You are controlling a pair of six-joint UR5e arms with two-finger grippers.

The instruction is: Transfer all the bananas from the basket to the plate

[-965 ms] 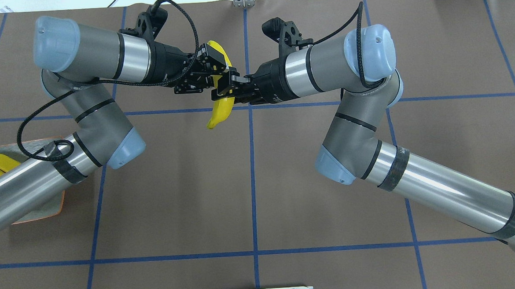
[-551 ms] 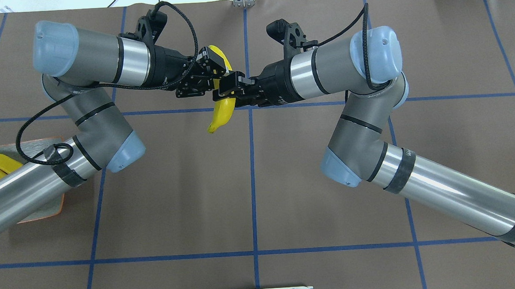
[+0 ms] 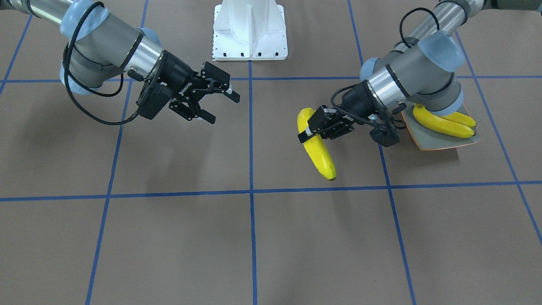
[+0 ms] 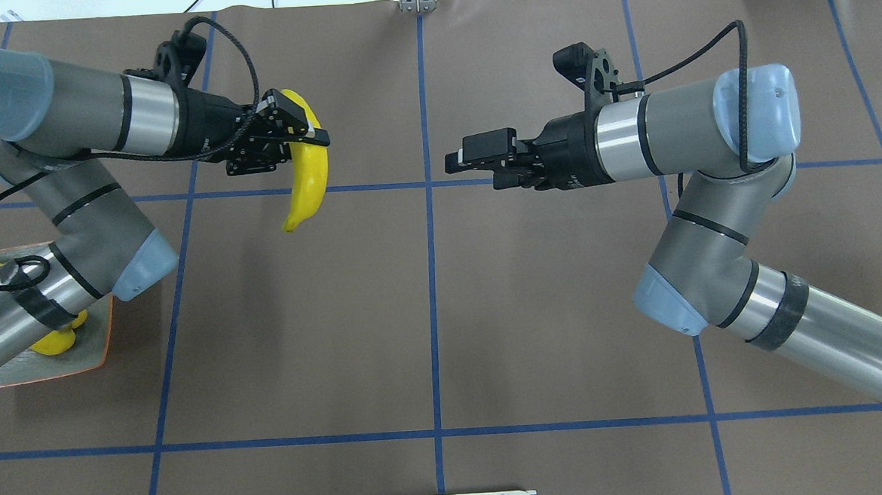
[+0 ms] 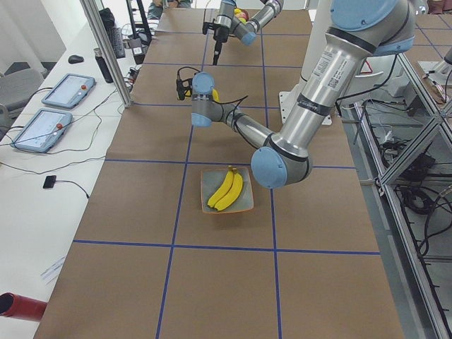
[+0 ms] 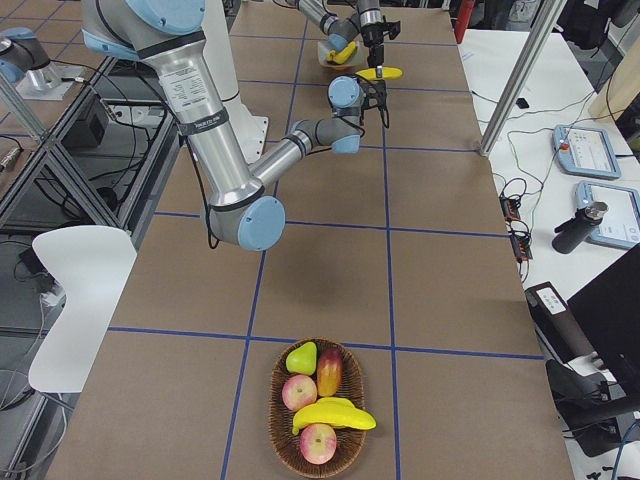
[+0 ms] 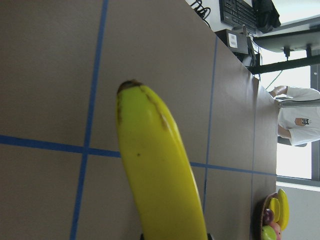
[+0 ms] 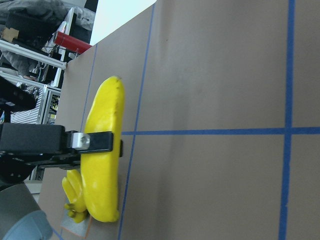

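Brown tabletop with blue tape grid [image 4: 566, 331] spans the overhead view. We log the left gripper [image 4: 305, 138], upper left, clamped on one glossy yellow curved banana [image 4: 309, 183]. Right gripper [image 4: 467, 167], upper right of centre, has its fingers apart; the two grippers are well apart. Two more yellow bananas [image 3: 442, 123] lie on the square orange-rimmed grey plate [image 4: 88, 358] at the left edge, partly under the left arm.
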